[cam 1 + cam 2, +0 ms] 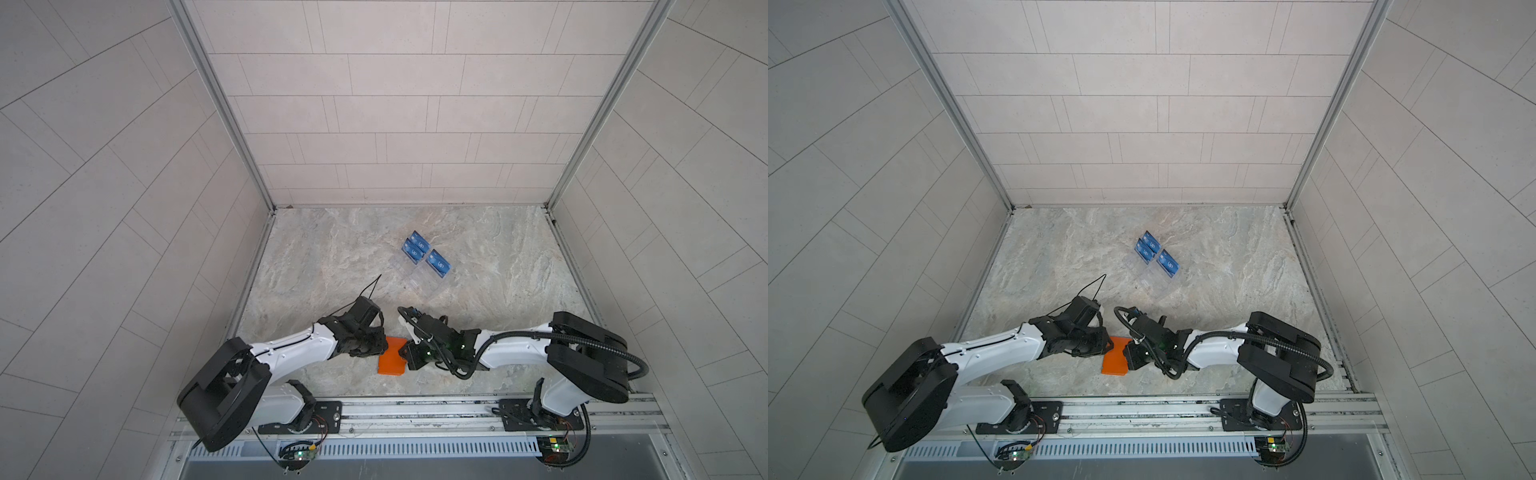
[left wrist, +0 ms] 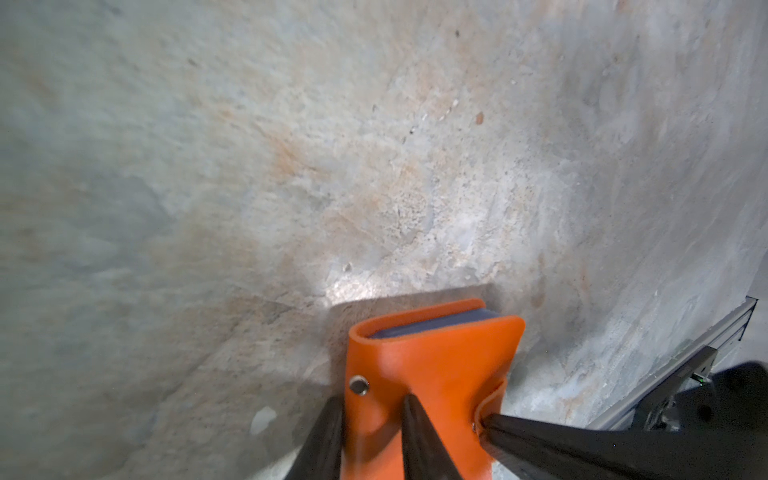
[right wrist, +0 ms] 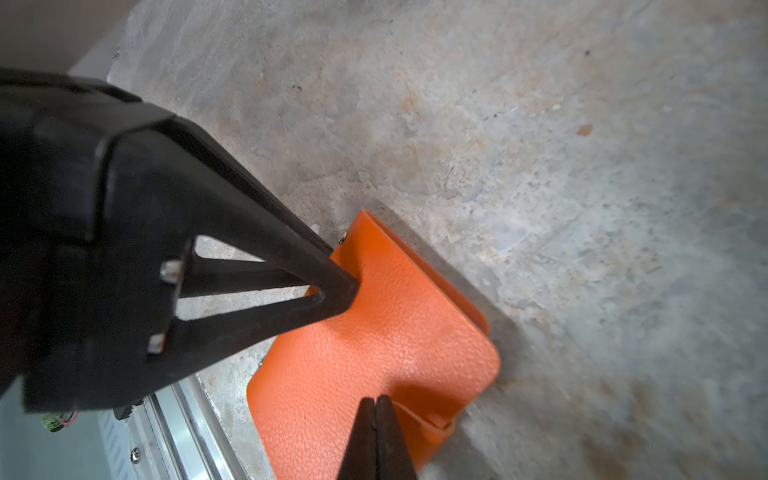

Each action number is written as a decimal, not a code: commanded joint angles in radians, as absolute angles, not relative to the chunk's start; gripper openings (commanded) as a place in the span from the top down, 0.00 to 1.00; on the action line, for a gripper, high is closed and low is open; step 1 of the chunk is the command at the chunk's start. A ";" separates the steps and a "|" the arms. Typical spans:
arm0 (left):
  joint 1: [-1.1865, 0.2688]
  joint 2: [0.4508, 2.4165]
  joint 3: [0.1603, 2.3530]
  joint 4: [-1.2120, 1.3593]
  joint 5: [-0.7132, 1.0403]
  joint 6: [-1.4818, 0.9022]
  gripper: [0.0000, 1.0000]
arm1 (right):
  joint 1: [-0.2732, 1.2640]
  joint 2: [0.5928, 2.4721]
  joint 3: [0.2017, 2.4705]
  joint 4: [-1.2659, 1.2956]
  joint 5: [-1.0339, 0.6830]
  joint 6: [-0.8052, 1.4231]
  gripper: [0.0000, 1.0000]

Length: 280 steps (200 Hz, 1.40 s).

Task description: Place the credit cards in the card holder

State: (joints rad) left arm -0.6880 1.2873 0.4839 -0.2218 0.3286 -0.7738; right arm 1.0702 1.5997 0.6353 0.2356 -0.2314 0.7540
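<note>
Now we seem to be opening the closed card holder (image 1: 392, 359), which sits on the worktop (image 1: 332, 257). Our left tool (image 2: 374, 399) is clamped on its edge. Our right tool (image 3: 376, 401), tips pressed together, touches its snap tab (image 2: 492, 398). Next we should pull that tab loose. The blue credit cards (image 1: 417, 248) wait far back.

**Q:** What does your marbled tabletop (image 1: 511, 299) carry directly?

**A:** You have two items. The clear tiered stand (image 1: 422, 286) sits mid-surface. The orange card holder (image 1: 392, 361) rests well apart from the stand, on its rail side.
</note>
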 commanded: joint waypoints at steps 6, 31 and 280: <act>-0.692 1.306 0.440 -0.317 0.251 -0.784 0.72 | 1.106 1.637 0.571 -0.076 -0.217 0.718 1.00; -0.695 1.302 0.436 -0.313 0.247 -0.790 0.72 | 1.116 1.642 0.581 -0.094 -0.205 0.702 1.00; -0.732 1.328 0.460 -0.325 0.210 -0.816 0.72 | 1.178 1.689 0.531 -0.152 -0.204 0.695 1.00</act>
